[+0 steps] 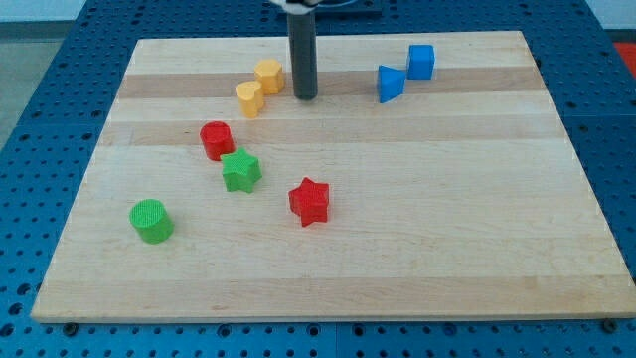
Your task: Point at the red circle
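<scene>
The red circle (pixel 217 139), a short red cylinder, stands on the wooden board (pixel 397 229) at the view's left of centre. My tip (pixel 305 96) rests on the board near the view's top, to the upper right of the red circle and well apart from it. The tip is just right of two yellow blocks: a yellow hexagon (pixel 268 75) and a yellow heart-shaped block (pixel 249 97). A green star (pixel 240 170) sits just below and right of the red circle, close to it.
A red star (pixel 310 201) lies near the board's middle. A green cylinder (pixel 151 220) stands at the lower left. A blue triangle (pixel 390 83) and a blue cube (pixel 421 61) sit at the top right of my tip.
</scene>
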